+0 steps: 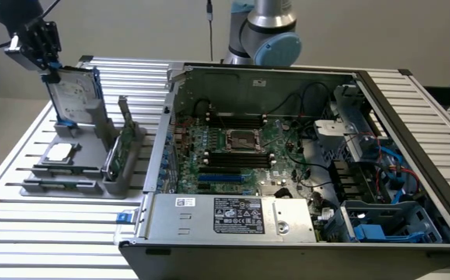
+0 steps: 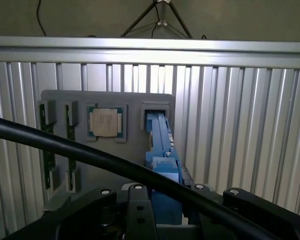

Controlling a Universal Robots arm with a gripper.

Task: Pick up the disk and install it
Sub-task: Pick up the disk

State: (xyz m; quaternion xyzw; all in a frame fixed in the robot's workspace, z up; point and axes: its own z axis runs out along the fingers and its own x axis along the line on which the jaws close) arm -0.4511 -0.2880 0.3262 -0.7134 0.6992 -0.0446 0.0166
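- Disk [image 1: 75, 93] stands on edge in the grey holder [image 1: 85, 188], beside the processor chip [image 1: 60, 153], leaving its top edge reachable.
- Our gripper [image 1: 51, 72] is opening at that edge, on the blue carrier.

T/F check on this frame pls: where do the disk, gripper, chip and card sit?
1. The disk is inside the computer case. False: it stands on edge at the grey holder, outside the case.
2. The gripper is at the disk's top edge. True.
3. The processor chip lies flat on the holder. True.
4. The green circuit card lies flat inside the case. False: it stands on edge in the holder.
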